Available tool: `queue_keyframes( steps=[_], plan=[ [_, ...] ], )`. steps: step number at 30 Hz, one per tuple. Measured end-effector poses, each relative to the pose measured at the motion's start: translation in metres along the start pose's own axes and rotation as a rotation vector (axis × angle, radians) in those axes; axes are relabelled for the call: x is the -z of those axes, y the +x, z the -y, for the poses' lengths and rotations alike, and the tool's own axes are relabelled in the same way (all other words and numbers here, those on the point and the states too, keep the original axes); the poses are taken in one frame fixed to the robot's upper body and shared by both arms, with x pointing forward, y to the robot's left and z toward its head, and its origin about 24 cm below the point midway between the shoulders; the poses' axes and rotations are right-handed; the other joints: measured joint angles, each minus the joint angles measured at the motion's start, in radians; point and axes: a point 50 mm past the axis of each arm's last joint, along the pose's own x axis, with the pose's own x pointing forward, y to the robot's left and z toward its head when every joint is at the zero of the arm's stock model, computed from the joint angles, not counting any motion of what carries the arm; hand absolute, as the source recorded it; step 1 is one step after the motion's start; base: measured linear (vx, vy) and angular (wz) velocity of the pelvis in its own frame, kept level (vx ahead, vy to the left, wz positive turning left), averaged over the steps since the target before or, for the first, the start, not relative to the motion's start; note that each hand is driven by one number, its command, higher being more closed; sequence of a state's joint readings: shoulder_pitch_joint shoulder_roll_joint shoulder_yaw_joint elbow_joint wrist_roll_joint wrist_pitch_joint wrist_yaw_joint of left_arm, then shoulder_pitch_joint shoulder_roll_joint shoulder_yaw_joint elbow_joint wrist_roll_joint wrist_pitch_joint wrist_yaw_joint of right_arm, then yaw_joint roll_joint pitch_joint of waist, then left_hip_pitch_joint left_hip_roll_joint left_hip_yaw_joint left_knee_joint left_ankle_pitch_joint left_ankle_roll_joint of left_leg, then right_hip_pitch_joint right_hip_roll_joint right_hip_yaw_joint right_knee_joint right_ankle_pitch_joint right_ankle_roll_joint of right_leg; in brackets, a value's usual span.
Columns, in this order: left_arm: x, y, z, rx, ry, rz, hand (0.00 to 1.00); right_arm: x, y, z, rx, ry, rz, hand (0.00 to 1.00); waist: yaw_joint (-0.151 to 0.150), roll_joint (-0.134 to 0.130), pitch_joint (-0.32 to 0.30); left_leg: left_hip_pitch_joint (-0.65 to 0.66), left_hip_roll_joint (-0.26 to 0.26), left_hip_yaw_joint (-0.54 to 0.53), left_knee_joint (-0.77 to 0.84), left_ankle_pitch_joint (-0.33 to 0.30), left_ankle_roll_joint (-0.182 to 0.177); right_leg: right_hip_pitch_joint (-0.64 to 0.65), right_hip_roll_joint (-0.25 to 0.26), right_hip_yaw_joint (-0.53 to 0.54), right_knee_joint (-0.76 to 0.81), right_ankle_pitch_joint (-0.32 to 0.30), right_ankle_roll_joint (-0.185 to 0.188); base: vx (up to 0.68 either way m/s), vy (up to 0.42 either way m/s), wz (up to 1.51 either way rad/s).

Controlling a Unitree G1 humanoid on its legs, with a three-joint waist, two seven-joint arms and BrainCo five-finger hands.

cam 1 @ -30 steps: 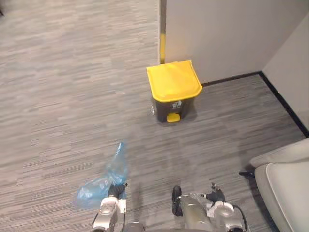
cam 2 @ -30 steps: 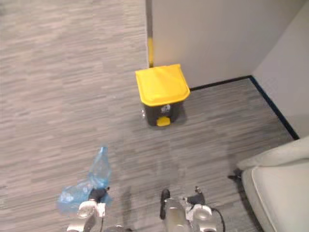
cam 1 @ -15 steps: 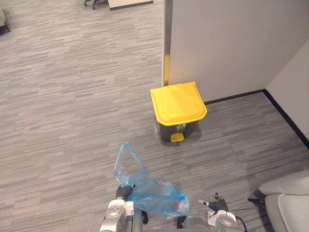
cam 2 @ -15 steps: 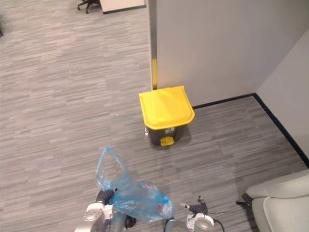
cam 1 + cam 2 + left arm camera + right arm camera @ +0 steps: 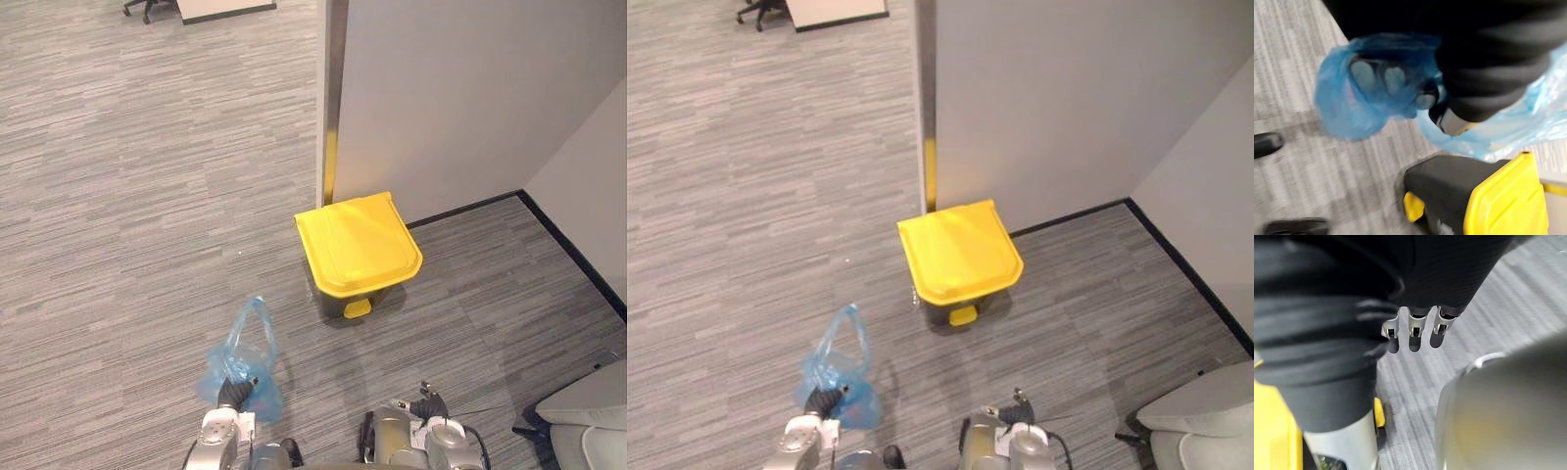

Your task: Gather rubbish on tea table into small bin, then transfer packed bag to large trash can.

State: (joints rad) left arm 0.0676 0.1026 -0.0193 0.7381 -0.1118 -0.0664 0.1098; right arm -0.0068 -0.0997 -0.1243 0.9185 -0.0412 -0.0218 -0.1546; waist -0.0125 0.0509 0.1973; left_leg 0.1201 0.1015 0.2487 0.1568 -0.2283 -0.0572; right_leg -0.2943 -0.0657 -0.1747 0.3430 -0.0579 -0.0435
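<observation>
- Now the left hand is gripping the blue bag low on the robot's left. Its fingers are curling tight into the thin plastic and showing through the film in the left wrist view.
- The bag is bunching around that hand, with one loop of it standing up above the bunch.
- The large trash can is sitting on the grey carpet floor at the foot of a grey partition wall. It is ahead and to the right of the bag, apart from it, with bare carpet lying between them.
- Its yellow lid is lying shut, and a yellow pedal is poking out at the front of the dark body.
- The right hand is hanging low on the robot's right, with its fingers hanging straight and relaxed, holding nothing.
- A pale seat is showing at the lower right, and an office chair base is showing far off on the carpet.
</observation>
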Motion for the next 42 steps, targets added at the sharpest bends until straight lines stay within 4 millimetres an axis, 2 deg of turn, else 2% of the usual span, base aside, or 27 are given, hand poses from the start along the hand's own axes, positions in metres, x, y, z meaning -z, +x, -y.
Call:
queue_keyframes(
  steps=[1, 4, 5, 6, 7, 8, 9, 11, 12, 14, 15, 16, 19, 23, 29, 33, 35, 36, 38, 39, 40, 41, 42],
  plan=[
    [-0.004, 0.001, 0.002, 0.006, -0.001, 0.015, 1.00, -0.003, 0.001, 0.004, 0.011, 0.001, 0.012, 0.00, -0.004, 0.001, 0.001, 0.004, 0.010, -0.018, -0.004, 0.018, -0.022, 0.007, 0.007, -0.011, 0.000, -0.022, -0.008, 0.28, -0.178, 0.15],
    [-0.011, 0.004, 0.012, 0.032, -0.014, 0.035, 1.00, 0.008, -0.001, 0.012, 0.038, 0.013, -0.024, 0.00, -0.019, -0.002, 0.003, 0.016, 0.027, -0.056, 0.036, 0.053, -0.053, 0.075, 0.008, -0.052, -0.016, -0.059, -0.012, 0.26, -0.157, 0.41],
    [-0.011, 0.004, 0.015, 0.037, -0.022, 0.032, 1.00, 0.014, -0.003, 0.013, 0.040, 0.012, -0.039, 0.00, -0.018, -0.011, 0.006, -0.016, 0.038, -0.068, 0.149, 0.056, -0.058, 0.133, 0.004, -0.070, -0.052, -0.071, -0.014, 0.22, -0.105, 0.55],
    [-0.010, 0.004, 0.017, 0.042, -0.028, 0.029, 1.00, 0.021, -0.005, 0.012, 0.038, 0.015, -0.055, 0.00, -0.010, -0.014, 0.006, -0.062, 0.055, -0.066, 0.290, 0.068, -0.079, 0.183, 0.002, -0.081, -0.090, -0.071, -0.015, 0.12, -0.045, 0.35],
    [-0.010, 0.004, 0.018, 0.043, -0.029, 0.029, 1.00, 0.021, -0.005, 0.012, 0.038, 0.016, -0.054, 0.00, -0.009, -0.014, 0.006, -0.071, 0.058, -0.065, 0.311, 0.071, -0.081, 0.193, 0.001, -0.082, -0.095, -0.071, -0.015, 0.12, 0.011, 0.15],
    [-0.008, 0.003, 0.020, 0.051, -0.036, 0.025, 1.00, 0.024, -0.007, 0.007, 0.029, 0.028, -0.060, 0.00, 0.001, -0.026, 0.010, -0.123, 0.086, -0.048, 0.436, 0.055, -0.072, 0.231, -0.003, -0.087, -0.127, -0.073, -0.020, 0.13, 0.034, 0.04],
    [-0.006, 0.001, 0.022, 0.061, -0.043, 0.018, 1.00, 0.025, -0.008, 0.007, 0.033, 0.051, -0.062, 0.00, 0.006, -0.021, 0.007, -0.162, 0.102, -0.018, 0.460, 0.003, -0.047, 0.256, -0.005, -0.091, -0.143, -0.076, -0.024, 0.14, 0.061, 0.03],
    [-0.002, 0.000, 0.024, 0.073, -0.046, 0.006, 1.00, 0.021, -0.007, 0.008, 0.043, 0.084, -0.051, 0.00, 0.010, -0.024, 0.008, -0.200, 0.097, 0.008, 0.412, -0.019, -0.027, 0.264, -0.016, -0.089, -0.148, -0.080, -0.017, 0.12, 0.103, 0.00],
    [0.005, -0.002, 0.026, 0.077, -0.046, -0.022, 1.00, 0.021, -0.007, 0.009, 0.048, 0.087, -0.049, 0.00, 0.013, -0.023, 0.007, -0.225, 0.070, 0.011, 0.225, 0.011, -0.021, 0.270, -0.031, -0.085, -0.146, -0.083, 0.011, 0.10, 0.154, -0.06],
    [0.012, -0.004, 0.027, 0.077, -0.038, -0.055, 1.00, 0.024, -0.008, 0.011, 0.055, 0.080, -0.063, 0.00, 0.014, -0.002, -0.003, -0.228, 0.062, -0.008, 0.090, 0.113, -0.024, 0.268, -0.017, -0.076, -0.143, -0.090, 0.032, 0.10, 0.156, -0.14],
    [0.018, -0.005, 0.023, 0.063, -0.028, -0.080, 1.00, 0.030, -0.009, 0.006, 0.041, 0.080, -0.093, 0.00, 0.017, -0.015, -0.008, -0.212, 0.047, -0.009, 0.082, 0.128, -0.028, 0.269, -0.022, -0.036, -0.146, -0.091, 0.063, 0.12, 0.169, -0.25],
    [0.021, -0.006, 0.018, 0.054, -0.022, -0.088, 1.00, 0.034, -0.011, 0.001, 0.032, 0.086, -0.105, 0.00, 0.018, -0.035, -0.022, -0.194, 0.022, -0.003, 0.042, 0.128, -0.021, 0.278, -0.037, -0.025, -0.175, -0.086, 0.075, 0.14, 0.166, -0.22],
    [0.025, -0.007, 0.014, 0.050, -0.008, -0.099, 1.00, 0.036, -0.012, -0.002, 0.024, 0.092, -0.114, 0.00, 0.015, -0.058, -0.036, -0.155, -0.016, 0.026, -0.021, 0.136, -0.008, 0.287, -0.064, 0.000, -0.201, -0.074, 0.095, 0.13, 0.144, -0.18],
    [0.028, -0.007, 0.011, 0.050, 0.016, -0.113, 1.00, 0.036, -0.011, -0.006, 0.012, 0.092, -0.124, 0.00, 0.015, -0.052, -0.046, -0.117, -0.044, 0.045, -0.071, 0.138, -0.004, 0.307, -0.072, 0.028, -0.246, -0.063, 0.108, 0.12, 0.090, -0.21],
    [0.029, -0.008, 0.013, 0.068, 0.044, -0.112, 1.00, 0.033, -0.009, -0.007, 0.008, 0.083, -0.123, 0.00, 0.015, -0.038, -0.056, -0.075, -0.026, 0.073, -0.106, 0.138, -0.005, 0.327, -0.043, 0.077, -0.280, -0.050, 0.093, 0.10, -0.018, -0.22],
    [0.024, -0.006, 0.014, 0.071, 0.044, -0.094, 1.00, 0.031, -0.008, -0.003, 0.011, 0.061, -0.114, 0.00, 0.015, -0.039, -0.056, -0.073, -0.022, 0.090, -0.110, 0.137, -0.005, 0.303, -0.036, 0.122, -0.279, -0.040, 0.094, 0.03, 0.000, -0.42],
    [0.022, -0.005, 0.015, 0.070, 0.044, -0.085, 1.00, 0.030, -0.007, 0.000, 0.016, 0.040, -0.110, 0.00, 0.013, -0.039, -0.057, -0.080, -0.023, 0.098, -0.103, 0.130, 0.003, 0.274, -0.038, 0.140, -0.248, -0.039, 0.096, -0.02, 0.042, -0.31],
    [0.020, -0.004, 0.015, 0.071, 0.044, -0.077, 1.00, 0.030, -0.006, 0.004, 0.022, 0.034, -0.112, 0.00, 0.013, -0.037, -0.052, -0.086, -0.019, 0.093, -0.083, 0.110, 0.013, 0.213, -0.040, 0.149, -0.129, -0.055, 0.119, -0.04, 0.048, -0.19],
    [0.021, -0.004, 0.015, 0.070, 0.045, -0.079, 1.00, 0.031, -0.007, 0.004, 0.025, 0.035, -0.115, 0.00, 0.011, -0.036, -0.048, -0.080, -0.019, 0.078, -0.076, 0.088, 0.014, 0.177, -0.045, 0.144, -0.029, -0.071, 0.141, -0.05, 0.047, -0.01],
    [0.021, -0.003, 0.014, 0.067, 0.048, -0.082, 1.00, 0.032, -0.007, 0.006, 0.031, 0.051, -0.118, 0.00, 0.003, -0.040, -0.038, -0.056, -0.021, 0.057, -0.073, 0.065, 0.031, 0.125, -0.062, 0.128, 0.116, -0.086, 0.156, -0.07, 0.044, 0.18],
    [0.021, -0.003, 0.010, 0.058, 0.056, -0.084, 1.00, 0.027, -0.005, 0.005, 0.028, 0.055, -0.103, 0.00, -0.003, -0.039, -0.027, -0.040, -0.026, 0.045, -0.070, 0.055, 0.034, 0.079, -0.067, 0.124, 0.206, -0.107, 0.153, -0.06, 0.045, 0.21],
    [0.023, -0.002, 0.006, 0.047, 0.064, -0.099, 1.00, 0.028, -0.005, 0.004, 0.021, 0.047, -0.104, 0.00, -0.005, -0.053, -0.019, -0.020, -0.024, 0.034, -0.054, 0.036, 0.041, 0.056, -0.057, 0.121, 0.201, -0.136, 0.140, -0.02, 0.032, 0.27],
    [0.025, -0.001, -0.001, 0.031, 0.081, -0.115, 1.00, 0.027, -0.005, 0.002, 0.017, 0.047, -0.103, 0.00, -0.006, -0.062, -0.012, -0.015, -0.021, 0.018, -0.032, 0.019, 0.042, 0.020, -0.051, 0.091, 0.149, -0.119, 0.136, 0.02, 0.020, 0.25]
  ],
)
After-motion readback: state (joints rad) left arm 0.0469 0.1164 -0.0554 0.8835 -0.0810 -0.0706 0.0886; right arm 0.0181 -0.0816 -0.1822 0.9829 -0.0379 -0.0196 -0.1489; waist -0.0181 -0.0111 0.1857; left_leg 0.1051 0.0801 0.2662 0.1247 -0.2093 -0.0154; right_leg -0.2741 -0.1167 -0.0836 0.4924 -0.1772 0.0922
